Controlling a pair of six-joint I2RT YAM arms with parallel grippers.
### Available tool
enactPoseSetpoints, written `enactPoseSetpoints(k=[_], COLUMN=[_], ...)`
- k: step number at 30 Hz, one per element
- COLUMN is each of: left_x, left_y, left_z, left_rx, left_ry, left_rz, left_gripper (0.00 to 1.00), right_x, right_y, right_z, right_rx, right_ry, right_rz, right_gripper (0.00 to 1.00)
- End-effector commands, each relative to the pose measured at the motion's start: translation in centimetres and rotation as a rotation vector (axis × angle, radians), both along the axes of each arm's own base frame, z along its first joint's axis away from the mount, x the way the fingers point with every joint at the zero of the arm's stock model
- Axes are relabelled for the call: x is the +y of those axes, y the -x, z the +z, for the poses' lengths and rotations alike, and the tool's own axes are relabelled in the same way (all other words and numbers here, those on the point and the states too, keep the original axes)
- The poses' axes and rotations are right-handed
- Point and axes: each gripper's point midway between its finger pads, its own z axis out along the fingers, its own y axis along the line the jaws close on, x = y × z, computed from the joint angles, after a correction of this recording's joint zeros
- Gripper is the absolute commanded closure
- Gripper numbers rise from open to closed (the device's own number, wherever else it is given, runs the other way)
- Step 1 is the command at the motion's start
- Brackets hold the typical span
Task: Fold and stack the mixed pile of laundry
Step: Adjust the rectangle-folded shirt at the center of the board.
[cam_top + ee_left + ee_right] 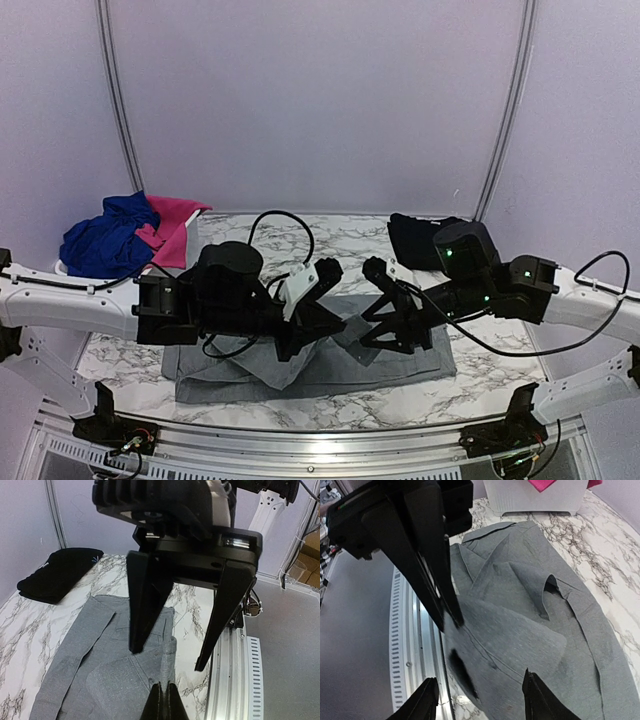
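Nearest, on the marble surface (340, 240), grey shirt (400, 365) lying spread. Left claw (161, 700) clamped on a raised fold of it; right claw (480, 675) apart over the cloth. Farther back: folded black garment (415, 240) right; blue piece (105, 240) and pink piece (175, 230) in white basket (535, 497) left.

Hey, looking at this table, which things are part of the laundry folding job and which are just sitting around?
Part of the job: grey shirt, black garment, blue garment, pink garment.
Just there: white basket, marble table.
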Motion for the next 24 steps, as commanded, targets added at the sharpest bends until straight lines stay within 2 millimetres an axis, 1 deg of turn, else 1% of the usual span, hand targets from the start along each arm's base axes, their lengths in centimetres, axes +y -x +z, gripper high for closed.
enactPoseSetpoints(k=[1, 4, 6, 7, 8, 10, 12, 14, 16, 17, 20, 21, 23, 24], left_x=[0.2, 0.4, 0.5, 0.7, 0.9, 1.7, 3.2, 5.5, 8.3, 9.7, 13.3, 14.1, 14.8, 15.2], left_y=[-0.2, -0.3, -0.3, -0.3, -0.4, -1.1, -2.4, -4.1, -6.1, -7.0, -9.1, -9.6, -10.2, -10.4], left_z=[2.9, 3.8, 4.3, 4.6, 4.6, 4.6, 4.6, 4.3, 3.8, 3.5, 1.4, 0.3, -1.8, -3.1], left_rx=[-0.022, -0.030, -0.018, -0.004, 0.004, 0.019, 0.038, 0.049, 0.051, 0.055, 0.071, 0.078, 0.102, 0.114], left_ry=[0.089, 0.107, 0.119, 0.128, 0.129, 0.131, 0.146, 0.166, 0.177, 0.180, 0.132, 0.092, 0.018, -0.038], left_rz=[0.002, 0.008, 0.012, 0.020, 0.031, 0.093, 0.198, 0.333, 0.489, 0.561, 0.727, 0.757, 0.774, 0.784], left_gripper=[1.00, 1.00, 1.00, 1.00, 1.00, 0.82, 0.56, 0.31, 0.07, 0.01, 0.01, 0.01, 0.01, 0.03], right_x=[2.1, 2.2, 2.0, 1.8, 1.4, 0.6, -0.4, -1.2, -1.7, -1.8, -1.4, -1.0, -0.2, 0.3], right_y=[0.5, 1.2, 1.5, 1.5, 1.6, 1.9, 2.5, 3.3, 4.4, 4.9, 6.4, 6.9, 7.9, 8.4], right_z=[2.4, 2.1, 2.8, 3.4, 4.1, 5.4, 6.5, 7.1, 7.2, 6.9, 5.2, 4.7, 3.9, 3.6], right_rx=[-0.076, -0.066, -0.064, -0.062, -0.058, -0.043, -0.020, 0.020, 0.077, 0.103, 0.157, 0.165, 0.167, 0.167], right_ry=[-0.044, -0.011, -0.020, -0.030, -0.040, -0.054, -0.061, -0.068, -0.069, -0.059, 0.004, 0.026, 0.066, 0.082], right_rz=[0.040, 0.049, 0.040, 0.027, 0.014, -0.011, -0.031, -0.035, -0.023, -0.011, 0.034, 0.052, 0.089, 0.111], right_gripper=[0.60, 0.79, 0.95, 1.00, 1.00, 1.00, 1.00, 1.00, 1.00, 1.00, 1.00, 1.00, 1.00, 1.00])
